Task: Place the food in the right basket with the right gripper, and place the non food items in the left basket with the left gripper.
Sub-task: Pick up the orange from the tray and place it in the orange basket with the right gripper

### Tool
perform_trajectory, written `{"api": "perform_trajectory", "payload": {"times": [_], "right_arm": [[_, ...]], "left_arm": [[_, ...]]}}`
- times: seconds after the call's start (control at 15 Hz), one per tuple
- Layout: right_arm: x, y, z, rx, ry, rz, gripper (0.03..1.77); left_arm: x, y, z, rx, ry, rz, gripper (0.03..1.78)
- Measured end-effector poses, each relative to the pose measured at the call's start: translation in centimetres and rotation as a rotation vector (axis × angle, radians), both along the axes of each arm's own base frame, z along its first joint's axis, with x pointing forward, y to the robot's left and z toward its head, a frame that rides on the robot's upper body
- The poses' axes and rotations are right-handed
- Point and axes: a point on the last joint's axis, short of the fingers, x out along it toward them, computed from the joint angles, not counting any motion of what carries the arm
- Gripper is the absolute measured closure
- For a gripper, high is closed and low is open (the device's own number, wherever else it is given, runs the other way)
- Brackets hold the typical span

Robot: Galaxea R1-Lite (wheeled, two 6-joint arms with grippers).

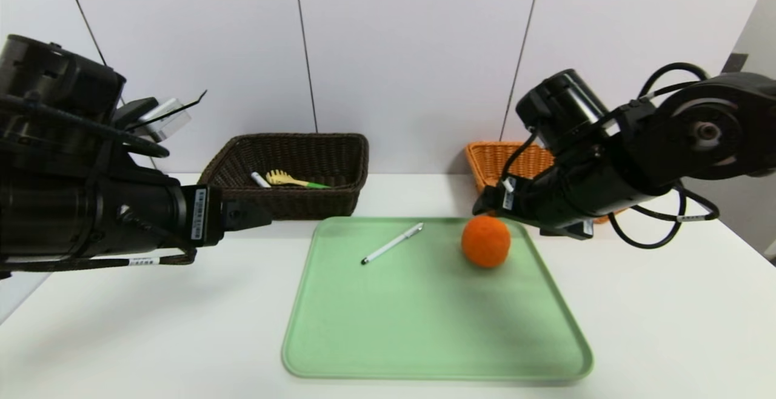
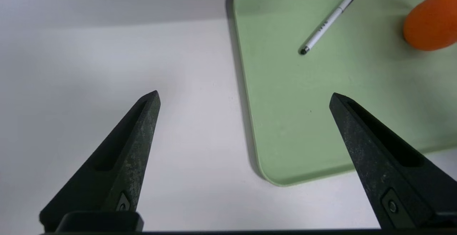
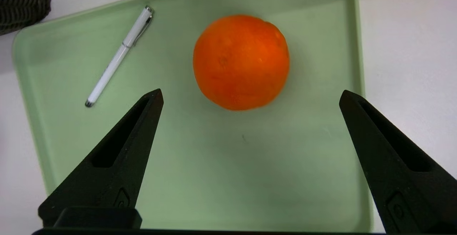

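A pale green tray with rounded corners and a low raised rim lies flat on the white table, near its front edge as far as I can tell, with a wall of white panels behind.

One round orange fruit and one thin white pen with black tip, both on one flat light-green plastic tray. Two rectangular woven wicker baskets: one dark brown, one orange-tan. In the dark brown basket, one yellow pasta spoon with green handle and one white marker, partly hidden by the rim. One white table. Two black two-fingered grippers: left, right.
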Motion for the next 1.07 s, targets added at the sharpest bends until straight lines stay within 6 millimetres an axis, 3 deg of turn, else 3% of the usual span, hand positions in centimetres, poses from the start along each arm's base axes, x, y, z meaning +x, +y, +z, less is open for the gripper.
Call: {"api": "perform_trajectory", "payload": {"times": [0.47, 0.73, 0.93, 1.07], "right_arm": [[4.6, 3.1, -5.0, -0.074, 0.065, -0.039, 0.09], [5.4, 3.6, -7.1, -0.097, 0.117, -0.053, 0.09], [5.4, 3.7, -7.4, -0.107, 0.132, -0.056, 0.09], [5.4, 3.7, -7.4, -0.107, 0.133, -0.056, 0.4]], "left_arm": [[-2.2, 1.0, -0.1, -0.036, -0.006, -0.007, 0.12], [-2.4, 1.1, 0.0, -0.043, -0.012, -0.01, 0.12], [-2.5, 1.1, 0.1, -0.044, -0.016, -0.011, 0.12], [-2.5, 1.1, 0.1, -0.045, -0.016, -0.01, 0.12]]}}
